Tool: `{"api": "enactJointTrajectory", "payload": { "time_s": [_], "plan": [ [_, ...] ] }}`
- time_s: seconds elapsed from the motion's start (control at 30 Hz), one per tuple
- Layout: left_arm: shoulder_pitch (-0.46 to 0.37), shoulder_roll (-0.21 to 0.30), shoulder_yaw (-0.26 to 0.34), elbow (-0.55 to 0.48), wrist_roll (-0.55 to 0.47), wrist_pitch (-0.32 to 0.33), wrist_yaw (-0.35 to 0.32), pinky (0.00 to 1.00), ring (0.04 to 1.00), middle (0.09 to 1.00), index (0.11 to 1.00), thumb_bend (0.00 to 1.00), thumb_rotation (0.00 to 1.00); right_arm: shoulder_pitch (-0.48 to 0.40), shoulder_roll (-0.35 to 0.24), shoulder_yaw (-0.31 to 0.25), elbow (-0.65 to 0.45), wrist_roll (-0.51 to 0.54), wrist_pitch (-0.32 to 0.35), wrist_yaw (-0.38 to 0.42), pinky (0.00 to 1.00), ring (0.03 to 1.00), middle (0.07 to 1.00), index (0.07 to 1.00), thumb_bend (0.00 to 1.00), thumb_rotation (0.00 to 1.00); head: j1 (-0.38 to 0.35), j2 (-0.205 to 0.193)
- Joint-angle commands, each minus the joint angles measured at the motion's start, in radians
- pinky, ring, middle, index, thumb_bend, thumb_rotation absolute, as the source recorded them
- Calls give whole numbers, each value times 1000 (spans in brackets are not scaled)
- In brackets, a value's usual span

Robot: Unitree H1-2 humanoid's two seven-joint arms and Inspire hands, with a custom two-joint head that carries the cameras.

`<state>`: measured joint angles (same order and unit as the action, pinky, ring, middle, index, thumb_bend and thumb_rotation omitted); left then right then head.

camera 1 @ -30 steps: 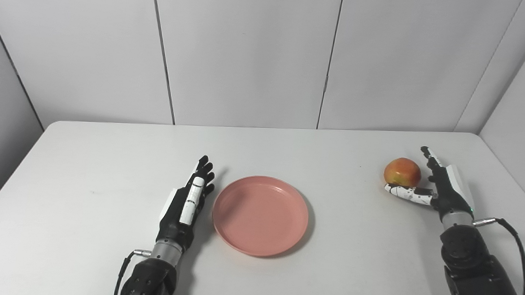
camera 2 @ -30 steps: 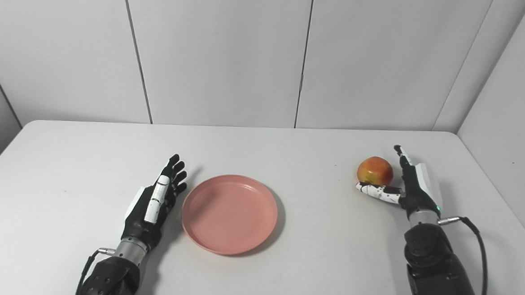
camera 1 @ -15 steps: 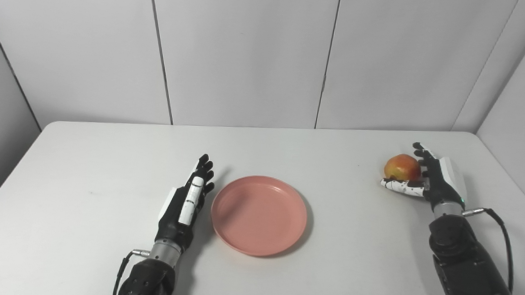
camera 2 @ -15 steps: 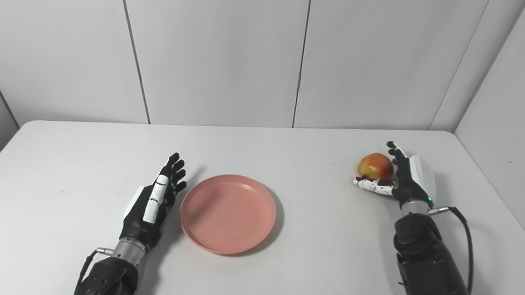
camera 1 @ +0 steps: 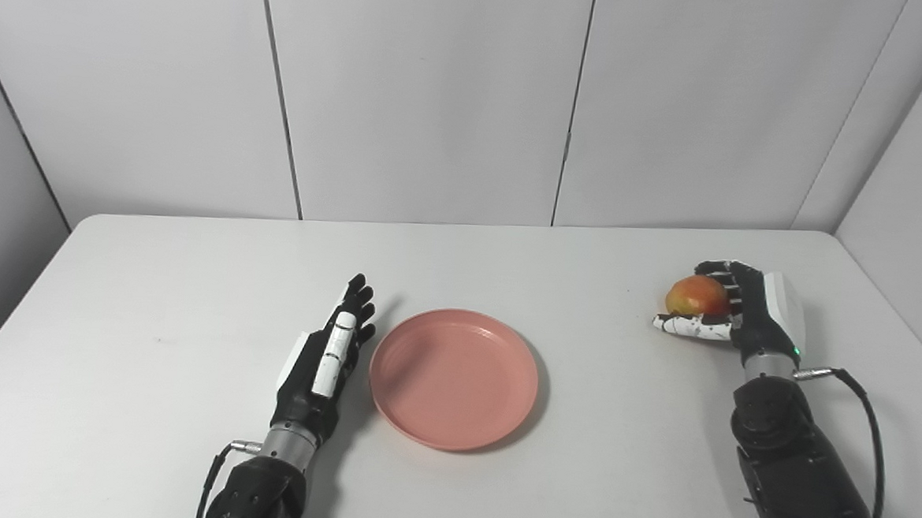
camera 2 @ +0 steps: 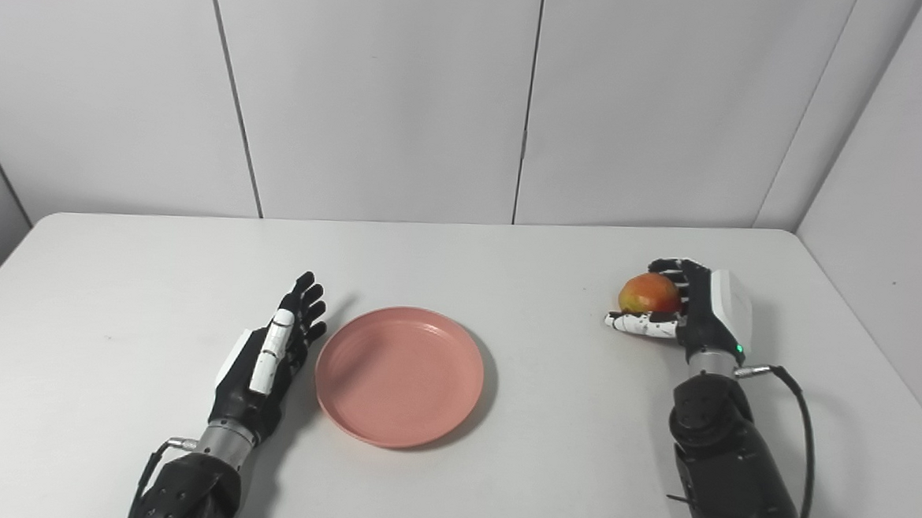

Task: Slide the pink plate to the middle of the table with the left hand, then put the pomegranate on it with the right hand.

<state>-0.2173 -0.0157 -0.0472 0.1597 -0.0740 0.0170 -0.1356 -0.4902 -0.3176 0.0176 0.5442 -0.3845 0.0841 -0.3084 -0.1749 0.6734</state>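
Your right arm reaches up from the 5 o'clock corner, its right hand (camera 1: 750, 314) at 3 o'clock on the table (camera 1: 151, 290), palm turned toward the centre. Its fingers (camera 1: 717, 268) curl over the top of the pomegranate (camera 1: 694, 296) and the thumb lies under the near side, so you are gripping the fruit. Your left arm comes in from 7 o'clock; the left hand (camera 1: 328, 362) rests on its edge with straight, spread fingers, holding nothing, just beside the 9 o'clock rim of the plate (camera 1: 455, 379). The pink plate sits near the table's middle, well apart from the fruit.
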Motion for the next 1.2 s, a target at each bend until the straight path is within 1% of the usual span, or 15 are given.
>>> {"api": "enactJointTrajectory", "payload": {
  "time_s": [0.0, 0.2, 0.3, 0.47, 0.57, 0.63, 0.67, 0.73, 0.93, 1.0, 1.1, 1.17],
  "plan": [
    [-28, 1, -4, -25, -2, -22, -5, 977, 996, 1000, 1000, 560, 1000, -37, -15, -2, -19, -9, -55, -24, 469, 520, 490, 493, 528, 0, 1, -1],
    [-33, -1, -6, -17, 6, -25, 0, 978, 997, 1000, 1000, 560, 1000, -28, -17, -1, -35, -16, -35, -28, 451, 518, 492, 489, 527, 0, 10, -6],
    [-33, -5, -6, -13, 8, -31, 3, 979, 997, 1000, 1000, 557, 1000, -24, -19, -2, -38, -21, -39, -35, 448, 515, 493, 487, 528, 0, 20, -9],
    [-30, -11, -10, -17, 23, -33, 11, 974, 995, 1000, 1000, 560, 1000, -6, -15, -9, -94, -21, -35, -40, 443, 511, 492, 487, 529, 0, 29, -9],
    [-29, -19, -9, -18, 12, -29, 11, 976, 995, 1000, 1000, 558, 1000, 6, -6, -19, -166, -4, -42, -29, 451, 517, 495, 484, 529, 0, 40, -8],
    [-30, -21, -9, -17, 12, -26, 13, 979, 997, 1000, 1000, 561, 1000, 13, 0, -21, -224, 2, -33, -13, 459, 520, 492, 486, 530, 0, 45, -8],
    [-31, -22, -9, -17, 14, -26, 15, 976, 995, 1000, 1000, 559, 1000, 17, 3, -21, -251, 3, -26, -5, 447, 513, 489, 489, 530, 0, 45, -8],
    [-32, -23, -11, -13, 18, -30, 16, 975, 996, 1000, 1000, 558, 1000, 23, 11, -22, -307, 20, -38, 14, 435, 502, 484, 493, 530, 0, 46, -10],
    [-33, -30, -15, -16, 29, -28, 28, 975, 996, 1000, 1000, 557, 1000, 51, 48, -28, -504, 64, 27, 97, 439, 493, 469, 514, 527, 0, 56, -9],
    [-34, -33, -17, -16, 35, -28, 35, 973, 993, 1000, 1000, 552, 1000, 58, 58, -33, -547, 82, 34, 121, 438, 485, 463, 519, 526, 0, 61, -8],
    [-36, -37, -20, -9, 53, -37, 48, 963, 986, 997, 994, 549, 1000, 67, 68, -33, -592, 103, 16, 148, 421, 469, 459, 521, 525, 0, 62, -12],
    [-39, -38, -23, -1, 57, -44, 51, 963, 987, 998, 991, 553, 1000, 73, 86, -36, -628, 126, 28, 169, 414, 466, 458, 522, 525, 0, 59, -16]
  ]
}}
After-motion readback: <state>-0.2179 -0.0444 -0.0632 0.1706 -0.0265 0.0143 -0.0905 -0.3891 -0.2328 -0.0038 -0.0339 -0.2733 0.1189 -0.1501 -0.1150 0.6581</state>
